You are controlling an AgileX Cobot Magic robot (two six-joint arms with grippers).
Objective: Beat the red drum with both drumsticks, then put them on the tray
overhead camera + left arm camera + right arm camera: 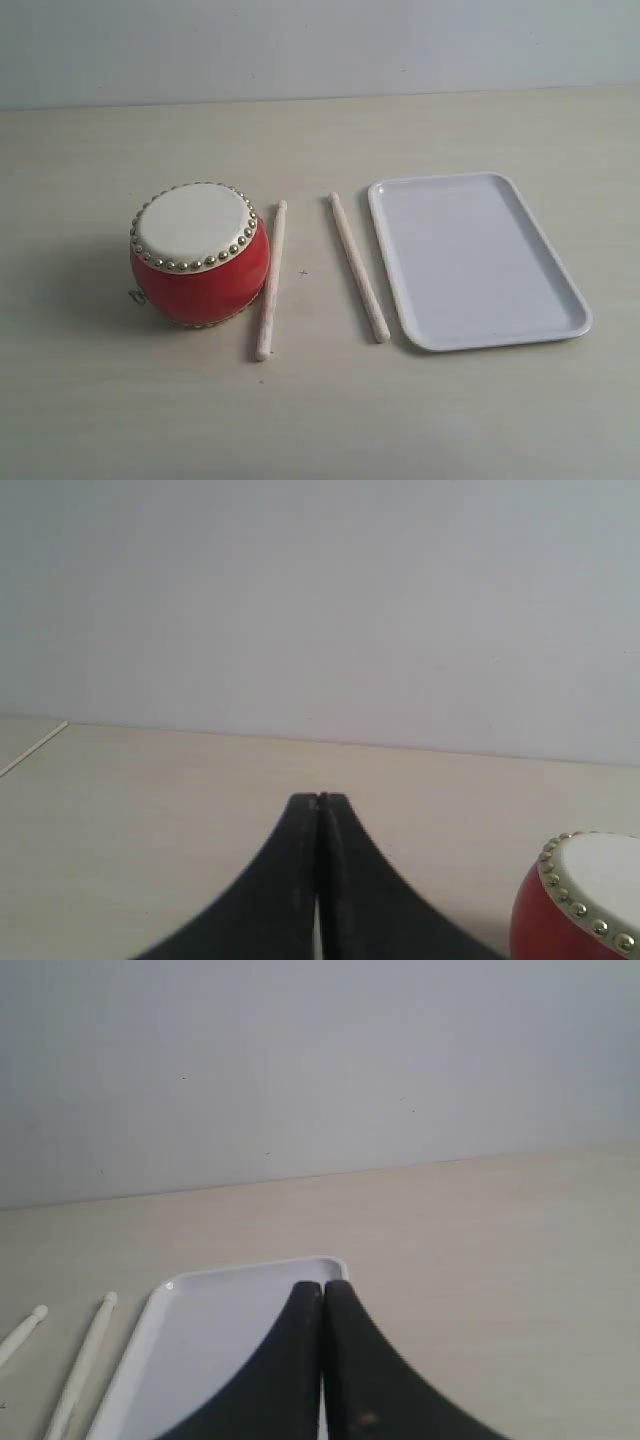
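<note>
The red drum point(200, 255) with cream skin and gold studs stands left of centre on the table; its edge also shows in the left wrist view as the drum point(585, 905). Two pale wooden drumsticks lie flat between drum and tray: one drumstick point(271, 279) right beside the drum, the other drumstick point(358, 266) beside the tray's left rim. The white tray point(476, 258) lies at the right, nothing on it. My left gripper point(319, 800) is shut and holds nothing, left of the drum. My right gripper point(322, 1286) is shut, empty, short of the tray point(200, 1345). Neither gripper shows in the exterior view.
The pale wooden table point(320, 420) runs back to a plain grey-white wall point(320, 45). In the right wrist view, both drumsticks' tips point(105, 1302) lie beside the tray's rim.
</note>
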